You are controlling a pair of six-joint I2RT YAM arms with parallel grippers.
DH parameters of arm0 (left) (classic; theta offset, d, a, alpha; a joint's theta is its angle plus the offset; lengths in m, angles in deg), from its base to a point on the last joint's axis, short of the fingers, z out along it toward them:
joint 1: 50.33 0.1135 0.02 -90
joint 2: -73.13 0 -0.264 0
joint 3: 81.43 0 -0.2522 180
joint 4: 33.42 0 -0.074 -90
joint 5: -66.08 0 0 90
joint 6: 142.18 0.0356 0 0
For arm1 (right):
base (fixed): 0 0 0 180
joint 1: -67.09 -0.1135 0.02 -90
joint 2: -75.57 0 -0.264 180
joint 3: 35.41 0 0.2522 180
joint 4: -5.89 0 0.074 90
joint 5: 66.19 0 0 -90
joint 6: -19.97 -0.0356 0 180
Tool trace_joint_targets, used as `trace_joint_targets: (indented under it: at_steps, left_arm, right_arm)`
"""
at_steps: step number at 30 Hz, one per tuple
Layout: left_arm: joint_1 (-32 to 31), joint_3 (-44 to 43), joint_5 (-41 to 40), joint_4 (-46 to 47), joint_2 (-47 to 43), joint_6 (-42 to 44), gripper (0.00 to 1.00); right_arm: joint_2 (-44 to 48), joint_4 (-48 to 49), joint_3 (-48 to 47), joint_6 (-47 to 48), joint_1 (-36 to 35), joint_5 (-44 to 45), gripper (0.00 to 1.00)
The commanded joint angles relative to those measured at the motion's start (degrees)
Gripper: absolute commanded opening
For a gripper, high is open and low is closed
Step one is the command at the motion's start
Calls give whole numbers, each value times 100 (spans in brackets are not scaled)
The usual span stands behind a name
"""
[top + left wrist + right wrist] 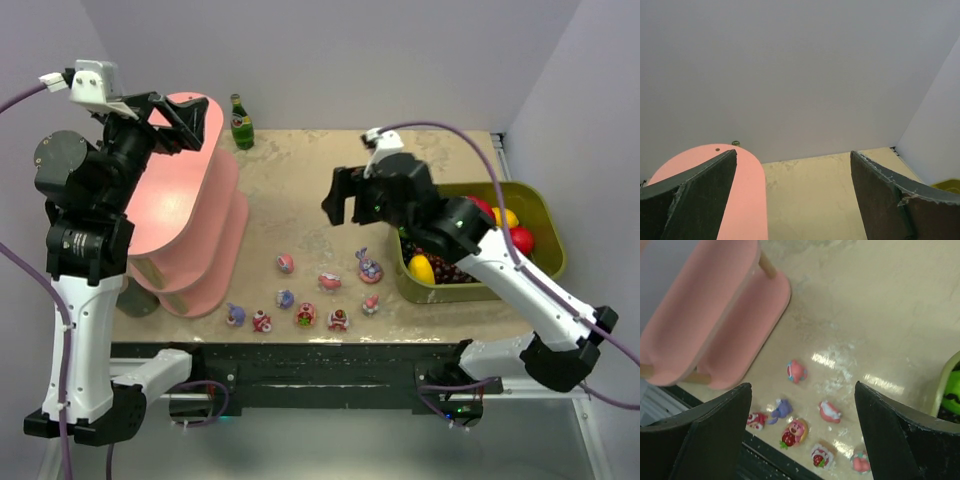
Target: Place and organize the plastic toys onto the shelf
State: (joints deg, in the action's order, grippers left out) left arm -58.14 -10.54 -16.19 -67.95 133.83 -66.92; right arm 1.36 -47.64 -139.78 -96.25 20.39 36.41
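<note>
Nine plastic toys (305,316) lie loose on the counter (300,180) beside the shelf (200,230), whose visible tiers look bare; the left hand (793,152) over its top tier and the right hand (347,205) above the toys are both spread, holding nothing

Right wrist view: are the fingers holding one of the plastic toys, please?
No, the fingers stand wide apart and empty, the plastic toys lying on the table below.

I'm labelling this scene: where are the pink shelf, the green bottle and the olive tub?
pink shelf (185,185), top view, top tier's surface
green bottle (242,125), top view, its body
olive tub (548,232), top view, right wall
</note>
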Motion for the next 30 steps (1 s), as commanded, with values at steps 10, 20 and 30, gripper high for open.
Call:
trace_joint_targets:
  at_steps: [10,20,30]
  left_arm:
    - [34,438,-17,-6,-103,-521,100]
    - [-255,596,-280,-76,-59,-600,99]
    - [-484,553,-711,-137,-15,-600,100]
  right_arm:
    - [-1270,-4,404,-1297,-2185,938,89]
    - [-2149,57,878,-1905,-2291,393,71]
    - [-2932,338,790,-1922,-2300,428,51]
